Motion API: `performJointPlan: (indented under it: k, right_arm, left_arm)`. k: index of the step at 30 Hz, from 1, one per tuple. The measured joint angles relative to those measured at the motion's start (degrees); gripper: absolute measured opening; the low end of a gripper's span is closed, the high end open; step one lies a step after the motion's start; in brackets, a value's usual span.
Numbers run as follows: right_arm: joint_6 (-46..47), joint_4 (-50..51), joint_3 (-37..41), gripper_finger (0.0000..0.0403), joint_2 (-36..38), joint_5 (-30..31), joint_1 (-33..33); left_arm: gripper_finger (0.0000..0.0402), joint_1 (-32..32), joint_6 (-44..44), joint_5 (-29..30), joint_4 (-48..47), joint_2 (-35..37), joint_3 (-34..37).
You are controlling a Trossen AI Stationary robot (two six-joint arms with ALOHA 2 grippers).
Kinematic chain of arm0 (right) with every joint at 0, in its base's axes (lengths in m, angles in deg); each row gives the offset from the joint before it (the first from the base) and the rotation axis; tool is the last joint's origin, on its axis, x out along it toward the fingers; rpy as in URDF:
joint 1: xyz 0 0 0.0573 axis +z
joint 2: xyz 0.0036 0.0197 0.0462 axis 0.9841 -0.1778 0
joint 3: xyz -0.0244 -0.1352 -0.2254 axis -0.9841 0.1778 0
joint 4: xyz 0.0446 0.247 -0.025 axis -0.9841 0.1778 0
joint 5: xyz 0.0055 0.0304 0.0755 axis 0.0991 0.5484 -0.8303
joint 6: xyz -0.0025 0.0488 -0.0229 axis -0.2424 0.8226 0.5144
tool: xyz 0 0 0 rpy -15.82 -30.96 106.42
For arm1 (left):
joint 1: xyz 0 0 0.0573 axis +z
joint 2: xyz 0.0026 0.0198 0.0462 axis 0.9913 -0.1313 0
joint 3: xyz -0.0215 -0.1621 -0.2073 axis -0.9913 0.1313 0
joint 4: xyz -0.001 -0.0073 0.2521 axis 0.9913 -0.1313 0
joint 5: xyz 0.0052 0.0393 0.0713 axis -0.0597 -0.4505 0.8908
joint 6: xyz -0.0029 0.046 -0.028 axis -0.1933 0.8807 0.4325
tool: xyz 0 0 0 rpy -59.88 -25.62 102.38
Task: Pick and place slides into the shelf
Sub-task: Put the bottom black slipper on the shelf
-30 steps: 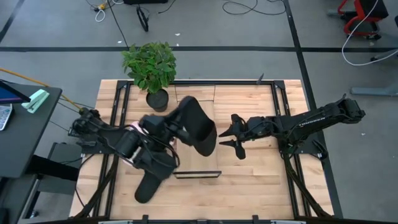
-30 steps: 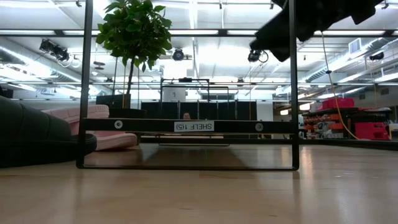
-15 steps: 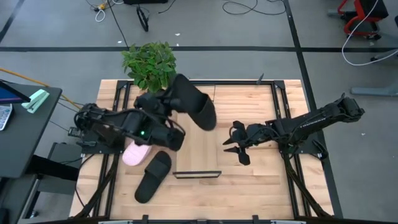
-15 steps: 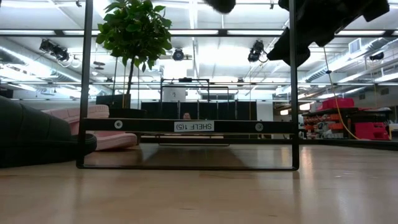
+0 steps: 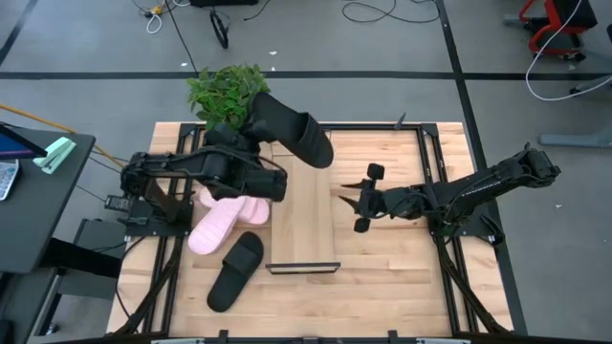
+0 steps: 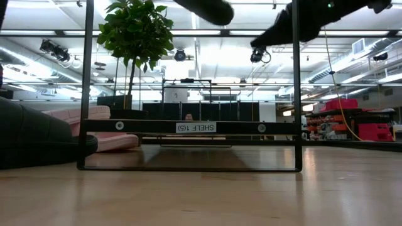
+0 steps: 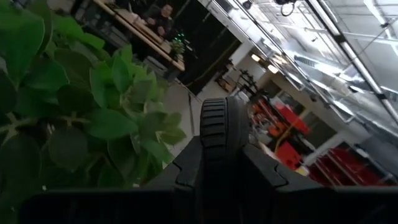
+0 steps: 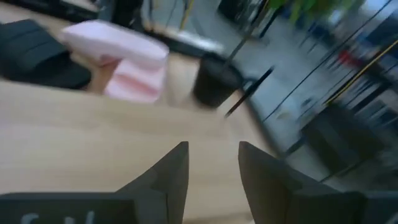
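Spanning most of the high view, the slatted wooden table (image 5: 382, 277) sits on a grey floor crossed by dark lines and loose cables; a dark side desk (image 5: 38, 201) stands beside its left edge; in the low view a lit workshop with ceiling lamps and red equipment fills the room behind. Lying along the table's middle, the shelf (image 5: 304, 215) shows a bare pale board, and its black end bar (image 6: 188, 127) carries a white label; bare wood stays free on the board and on the table between the shelf and the right arm. A potted plant (image 5: 229, 100) stands at the table's far edge beside the shelf's far end. The left gripper (image 7: 224, 155) pinches a black slide (image 5: 292, 134) by its sole edge, held in the air over the shelf's far end beside the plant. Two pink slides (image 5: 225, 215) lie together just left of the shelf; another black slide (image 5: 234, 272) lies nearer the front. The right gripper (image 5: 363, 203) hovers just right of the shelf, its fingers spread and holding nothing.
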Motion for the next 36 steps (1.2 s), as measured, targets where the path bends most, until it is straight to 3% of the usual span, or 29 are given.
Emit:
performJointPlan:
  k: [7, 12, 15, 19, 24, 26, 28, 30, 36]
  right_arm:
    - [-18.45, -1.26, -3.6, 0.0139, 0.02, 7.42, 1.28]
    - [-28.13, -1.19, -7.63, 0.0128, 0.02, 4.19, 1.16]
    - [-27.41, -0.36, -10.21, 0.0127, 0.0, 1.1, 0.71]
    - [-25.4, 1.43, -12.28, 0.0136, 0.08, 2.38, 0.79]
    - [-11.56, 2.41, -14.29, 0.0152, 0.2, 15.79, 0.63]
    - [-3.52, 6.1, -15.54, 0.0153, 1.54, 17.91, -1.28]
    - [5.25, 10.25, -16.2, 0.0152, 3.99, 13.93, -5.13]
    - [14.04, 13.88, -16.02, 0.015, 7.19, 5.79, -10.45]
    - [33.99, 12.71, -10.97, 0.014, 13.51, -26.57, -27.85]
  left_arm:
    - [0.0075, 1.52, 3.99, 0.05, -0.07, -0.65, 0.0]
    - [0.0075, 1.15, 5.16, 0.03, 0.12, -0.66, 0.0]
    - [0.0075, 0.07, 5.2, 0.03, 1.37, -0.66, 0.0]
    - [0.0075, -1.73, 9.59, 0.0, 3.44, -0.66, 0.0]
    - [0.0075, -4.02, 14.29, 0.06, 6.55, -0.66, 0.0]
    - [0.0075, -4.63, 15.76, 0.03, 7.08, -0.66, 0.0]
    - [0.0075, -5.19, 16.15, 0.02, 7.08, -0.66, 0.0]
    - [0.0075, -5.73, 16.19, 0.01, 7.08, -0.66, 0.0]
    - [0.0073, -6.71, 18.33, 0.01, 7.43, -0.66, 0.0]
